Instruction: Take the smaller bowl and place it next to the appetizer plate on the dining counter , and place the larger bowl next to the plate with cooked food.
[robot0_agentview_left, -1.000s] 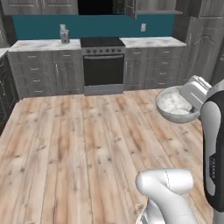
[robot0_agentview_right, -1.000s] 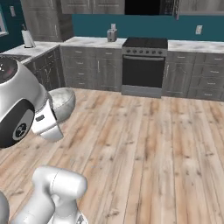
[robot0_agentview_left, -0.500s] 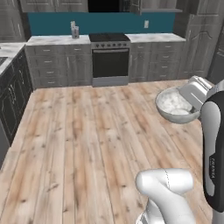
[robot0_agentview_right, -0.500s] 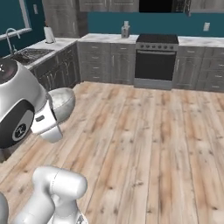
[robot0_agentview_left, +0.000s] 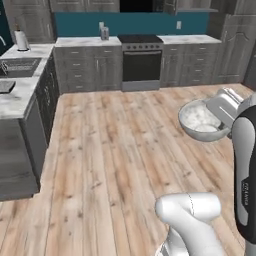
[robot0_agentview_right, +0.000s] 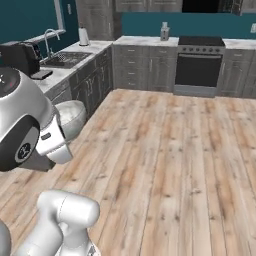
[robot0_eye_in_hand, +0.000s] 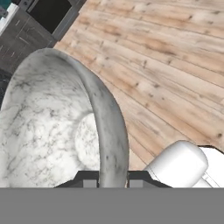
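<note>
Claw (robot0_eye_in_hand: 109, 183) is clamping the rim of the smaller bowl (robot0_eye_in_hand: 52, 131), jaws nearly closed with one finger on each side of the wall. The bowl is hanging in the air over the wood floor (robot0_agentview_left: 115, 150), well away from the kitchen tabletop (robot0_agentview_left: 20, 97). It is tilted, mouth facing up and to one side, round with no clear long axis.

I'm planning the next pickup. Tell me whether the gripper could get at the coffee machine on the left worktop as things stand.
Probably not. The gripper is shut on the rim of the smaller bowl, carried above the wood floor, and the coffee machine sits well off on the worktop by the sink.
</note>
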